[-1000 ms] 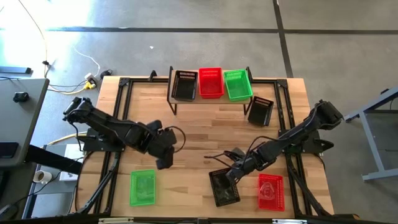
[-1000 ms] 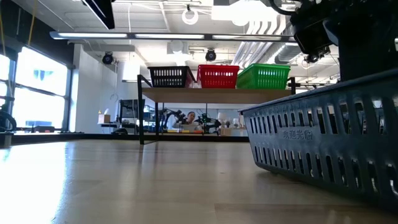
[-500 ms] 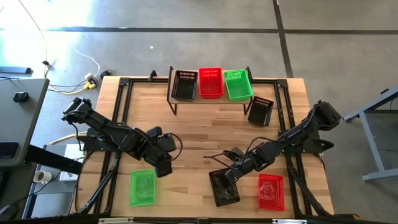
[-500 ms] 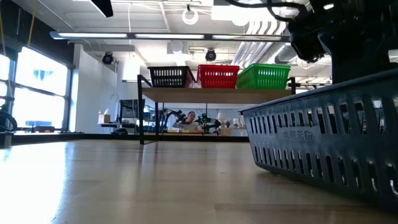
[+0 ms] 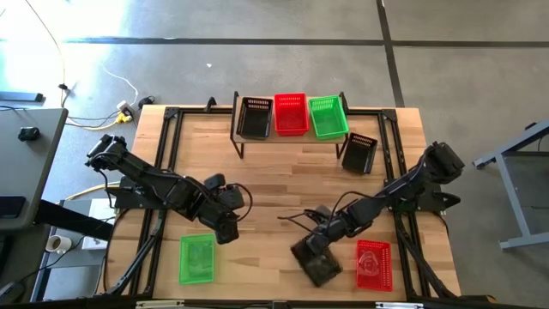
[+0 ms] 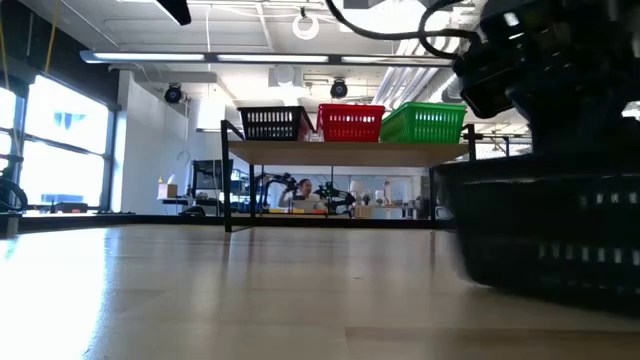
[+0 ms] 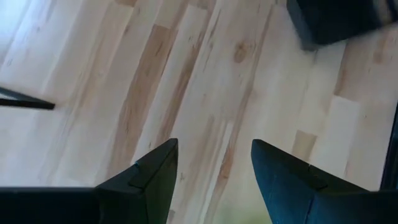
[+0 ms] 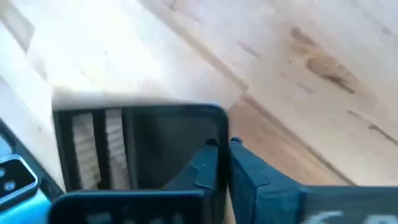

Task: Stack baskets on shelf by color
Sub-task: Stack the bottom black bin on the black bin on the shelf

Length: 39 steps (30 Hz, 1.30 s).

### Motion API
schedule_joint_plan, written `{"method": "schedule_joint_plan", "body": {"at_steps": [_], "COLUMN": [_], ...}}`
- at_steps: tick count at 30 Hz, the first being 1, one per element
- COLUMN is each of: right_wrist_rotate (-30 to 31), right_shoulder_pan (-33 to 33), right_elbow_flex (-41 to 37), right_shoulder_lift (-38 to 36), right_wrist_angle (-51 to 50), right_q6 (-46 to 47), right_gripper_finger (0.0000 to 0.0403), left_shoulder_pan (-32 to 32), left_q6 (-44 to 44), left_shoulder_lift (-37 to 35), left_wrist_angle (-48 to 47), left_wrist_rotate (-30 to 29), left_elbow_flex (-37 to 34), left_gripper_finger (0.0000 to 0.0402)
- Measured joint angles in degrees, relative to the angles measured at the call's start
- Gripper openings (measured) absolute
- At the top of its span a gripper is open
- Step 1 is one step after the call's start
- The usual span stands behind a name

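Observation:
The shelf (image 5: 287, 137) stands at the table's far side and carries a black basket (image 5: 255, 118), a red basket (image 5: 291, 113) and a green basket (image 5: 328, 117) side by side. A second black basket (image 5: 358, 153) stands on the table to the shelf's right. A green basket (image 5: 196, 258) and a red basket (image 5: 373, 263) rest on their bases near the near edge. My left gripper (image 5: 225, 227) is open, just beyond the green basket's far end. My right gripper (image 5: 319, 240) is shut on a third black basket (image 5: 316, 259), which shows blurred. My right gripper holds the black basket by the rim of one wall (image 8: 214, 127), beside a corner. One finger (image 8: 208, 168) is inside the basket and the other (image 8: 242, 171) outside. The fingers slant down from the table's right and far side. Whether the basket is lifted clear, I cannot tell.
The table's middle, between the shelf and the near baskets, is bare wood (image 5: 274, 184). Black frame rails (image 5: 167, 146) run along the table's left and right sides. In the low view the held basket (image 6: 545, 230) fills the right foreground, with the shelf (image 6: 340, 152) behind it.
My left gripper has moved toward the near edge, close to the green basket, then stayed still. My right gripper has swung the black basket about on the spot: its long side now lies slantwise, and in the low view it sits more level than before.

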Motion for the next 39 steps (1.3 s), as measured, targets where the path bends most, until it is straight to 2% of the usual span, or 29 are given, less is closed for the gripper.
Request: {"method": "schedule_joint_plan", "body": {"at_steps": [10, 16, 29, 39], "right_wrist_rotate": [2.34, 8.19, 18.65, 19.55], "right_shoulder_pan": [-4.18, -6.95, -14.59, -20.23], "right_elbow_flex": [1.61, 6.43, 18.24, 23.13], "right_shoulder_lift": [0.0, 0.0, 0.0, 0.0], "right_wrist_angle": [-0.01, -0.1, -1.96, -2.88], "right_q6": [3.3, 1.93, -10.74, -16.72], "right_gripper_finger": [0.0005, 0.0003, 0.0001, 0.0], "left_shoulder_pan": [0.0, 0.0, 0.02, 0.02], "left_q6": [3.68, 9.59, 17.32, 23.69], "left_shoulder_lift": [0.0, 0.0, 0.0, 0.0], "left_wrist_angle": [5.54, 12.18, 15.14, 14.67], "left_wrist_rotate": [-2.33, -2.33, -1.62, -0.95], "left_elbow_flex": [0.0, 0.0, 0.0, 0.0], "left_gripper_finger": [0.0195, 0.0195, 0.0195, 0.0195]}}
